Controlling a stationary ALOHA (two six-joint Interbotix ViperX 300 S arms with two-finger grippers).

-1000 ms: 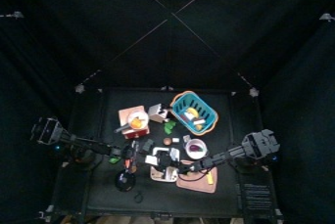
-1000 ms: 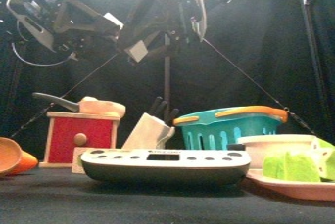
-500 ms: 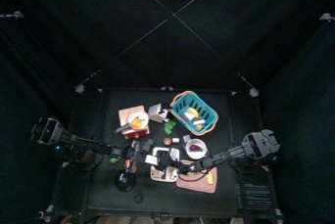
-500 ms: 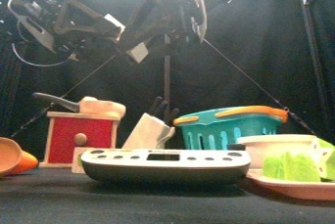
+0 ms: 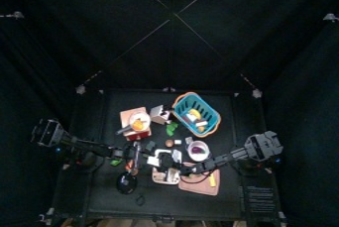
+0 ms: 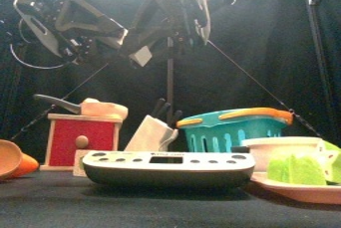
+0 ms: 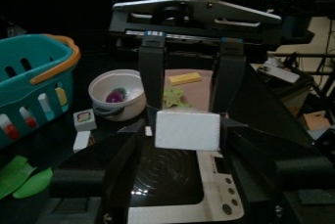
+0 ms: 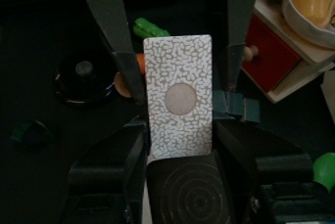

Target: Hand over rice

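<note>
The rice is a flat white speckled pack with a round window, held in the air over the table's middle. In the right wrist view my right gripper is shut on its two long edges. My left gripper faces it from the other side. Its jaws stand open, wide of the pack and apart from its edges. From above, the pack hangs between the left gripper and the right gripper. In the front view both arms are high up and the jaws do not show clearly.
Under the pack sits a toy cooker with a black top. Around it are a teal basket, a red box, a white bowl, a wooden board with food pieces, a black pot lid and a knife block.
My left gripper's jaws have spread wider and let go of the pack. The right gripper keeps its hold, and the pack has barely moved.
</note>
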